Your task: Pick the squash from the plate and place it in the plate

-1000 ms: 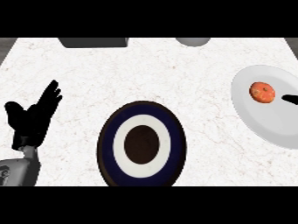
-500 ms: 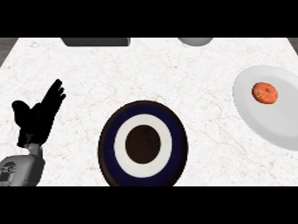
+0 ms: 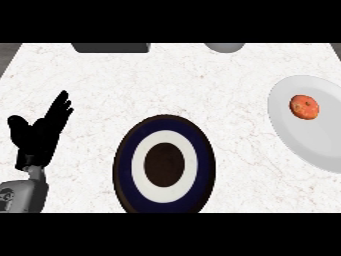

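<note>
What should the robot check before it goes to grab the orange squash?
1. The squash lies on the white plate: ok.
2. Nothing covers the squash or crowds it: ok.
3. The blue ringed plate in the middle has nothing lying on it: ok.
4. The left hand is open, holds nothing and rests at the left, away from both plates: ok.
5. The right hand is over the squash: not ok, it is out of view.
6. The right hand is open and ready to grasp: cannot tell.
</note>
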Available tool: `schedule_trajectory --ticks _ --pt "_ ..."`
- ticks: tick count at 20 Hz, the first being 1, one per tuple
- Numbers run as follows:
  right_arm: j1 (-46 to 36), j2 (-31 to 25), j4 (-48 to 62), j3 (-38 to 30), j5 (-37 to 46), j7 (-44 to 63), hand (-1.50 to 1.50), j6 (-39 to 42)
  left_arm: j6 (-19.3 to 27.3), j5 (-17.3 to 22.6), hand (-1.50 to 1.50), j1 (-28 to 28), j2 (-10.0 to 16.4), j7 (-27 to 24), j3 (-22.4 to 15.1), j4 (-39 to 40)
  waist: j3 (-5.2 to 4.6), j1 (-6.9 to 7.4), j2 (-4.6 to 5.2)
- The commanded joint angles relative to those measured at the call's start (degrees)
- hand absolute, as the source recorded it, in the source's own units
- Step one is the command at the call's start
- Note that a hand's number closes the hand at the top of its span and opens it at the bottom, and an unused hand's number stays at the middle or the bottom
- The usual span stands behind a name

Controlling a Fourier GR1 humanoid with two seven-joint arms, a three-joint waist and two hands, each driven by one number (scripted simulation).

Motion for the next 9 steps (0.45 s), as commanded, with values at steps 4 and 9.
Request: schedule_trajectory --ticks 4,9 --pt "0.55 -4.48 6.55 0.58 0.33 -2.85 -1.50 -0.12 0.41 -2.00 0.00 -1.51 -1.41 -1.23 -0.44 2.42 0.00 -0.09 0.04" --pt "-1.43 -7.60 16.97 1.76 2.26 -8.34 -1.50 0.34 0.33 -1.44 0.00 0.39 -1.45 4.38 -0.89 -4.43 0.04 0.30 0.05"
